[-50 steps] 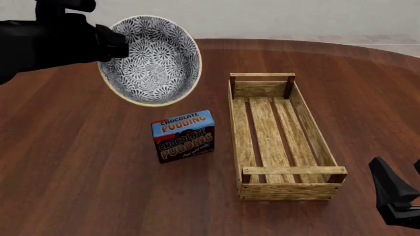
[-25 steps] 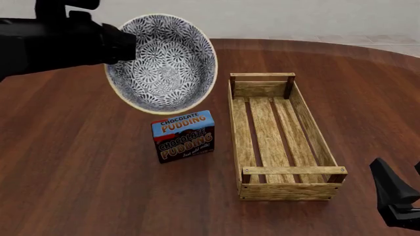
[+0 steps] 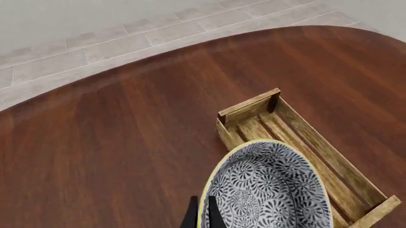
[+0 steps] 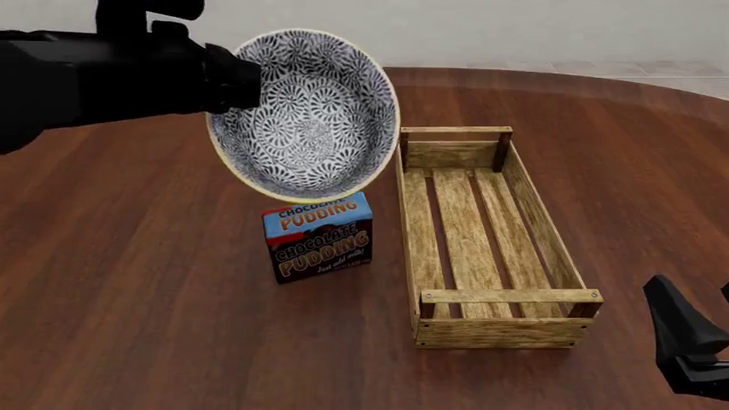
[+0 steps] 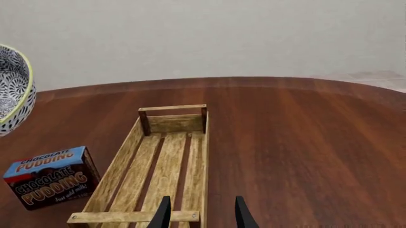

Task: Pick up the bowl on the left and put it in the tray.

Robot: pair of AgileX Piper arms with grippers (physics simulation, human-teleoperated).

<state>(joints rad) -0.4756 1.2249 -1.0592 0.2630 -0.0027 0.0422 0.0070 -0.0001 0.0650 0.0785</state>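
Two things matter in the left wrist view: your grip and your line to the tray [image 3: 298,142]. Your left gripper [image 3: 201,216] is pinched narrow on the rim of the bowl [image 3: 266,190], one finger inside the wall and one outside, so you hold it by a thin edge only. From here the bowl overlaps the left side and nearer part of the tray, but that is the camera's line of sight, not proof that you are over it. Keep the grip firm and do not twist the wrist sharply; a rim pinch looks likely to let a heavy bowl swing.

Front view: the bowl [image 4: 306,115] hangs in the air, tilted with its patterned inside facing the camera, up over the table [image 4: 137,282] above the chocolate pudding box [image 4: 319,237] and just left of the tray's [image 4: 490,239] far left corner. The left gripper [image 4: 234,79] grips its left rim. Carry it further right until it is centred over the slats, level it, then lower it between the side walls before you release. Stay high enough to pass the raised end rail.

Right wrist view: your right gripper [image 5: 199,211] stands open and empty at the tray's [image 5: 165,166] near end, with the bowl's [image 5: 14,90] edge high at the left. Keeping that arm parked there should leave the drop zone free.
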